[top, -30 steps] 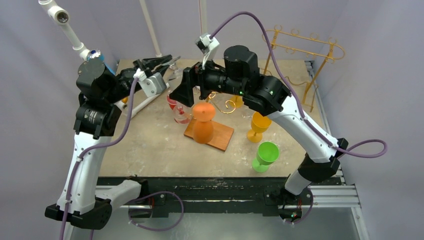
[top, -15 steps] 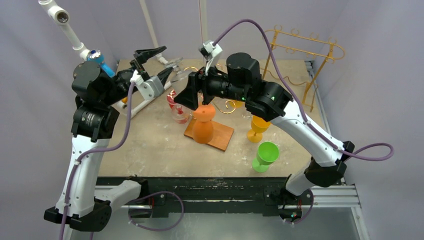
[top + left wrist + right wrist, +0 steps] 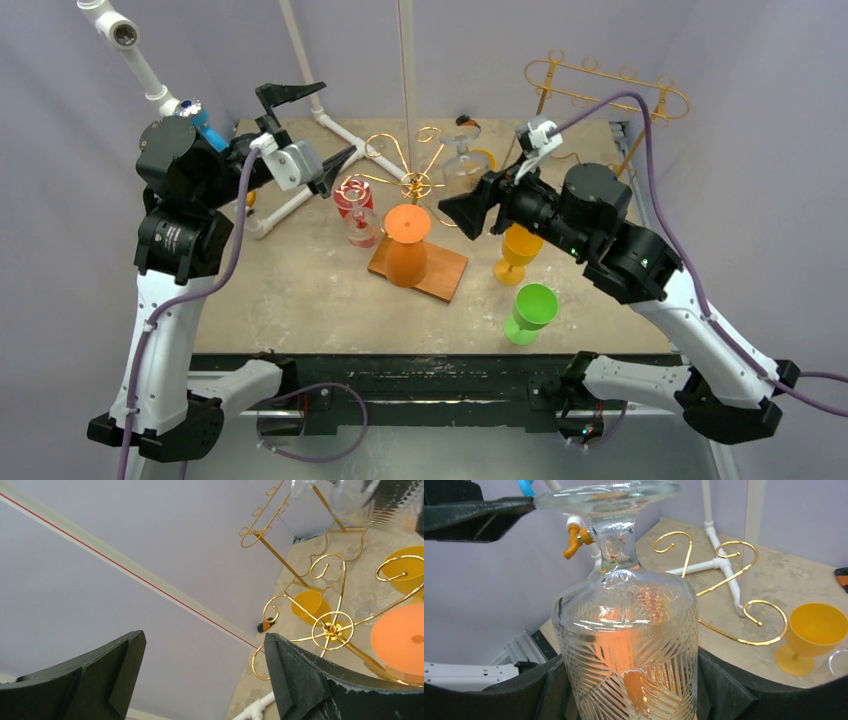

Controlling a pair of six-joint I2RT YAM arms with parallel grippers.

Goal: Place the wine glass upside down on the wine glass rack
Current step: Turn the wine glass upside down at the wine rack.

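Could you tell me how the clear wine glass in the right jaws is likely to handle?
The clear wine glass is probably fragile and slippery: glossy glass. Gripped by its bowl in the right gripper, foot up, it may tip if the jaws loosen.

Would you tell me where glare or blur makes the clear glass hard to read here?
Right wrist: glass sharp, with bright highlights and an orange glow through its ribs. Left wrist: soft and cropped at the top right corner. Top external: small and faint.

Clear wine glass (image 3: 624, 630) with a leaf-cut bowl, upside down with its foot uppermost, bowl clasped in the right end effector (image 3: 629, 690), near the gold wire wine glass rack (image 3: 415, 185) with curled arms
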